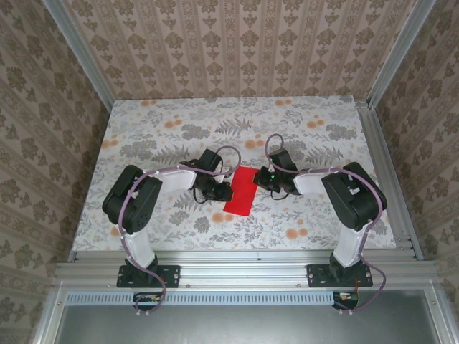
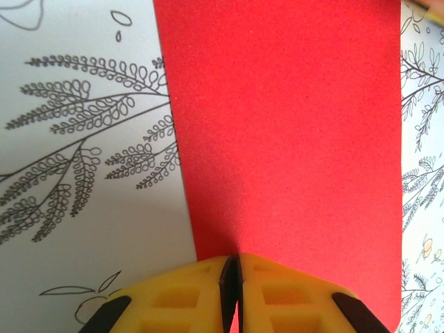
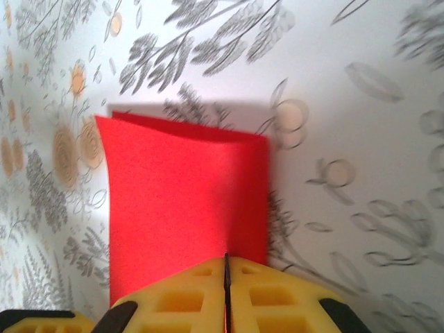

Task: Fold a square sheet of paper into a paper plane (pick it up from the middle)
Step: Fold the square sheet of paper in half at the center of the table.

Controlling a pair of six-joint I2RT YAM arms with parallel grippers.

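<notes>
The table (image 1: 143, 136) carries a floral print. A folded red sheet of paper (image 1: 242, 190) lies near its middle.

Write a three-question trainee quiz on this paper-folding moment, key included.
1. True or false: the thin, matte red sheet of paper lies between the left hand and the right hand.
2. The left hand's jaws are: A wide open; B shut on the sheet's edge; C gripping a cable.
3. What pattern is printed on the tabletop?
Key: 1 true; 2 B; 3 flowers and leaves.
</notes>
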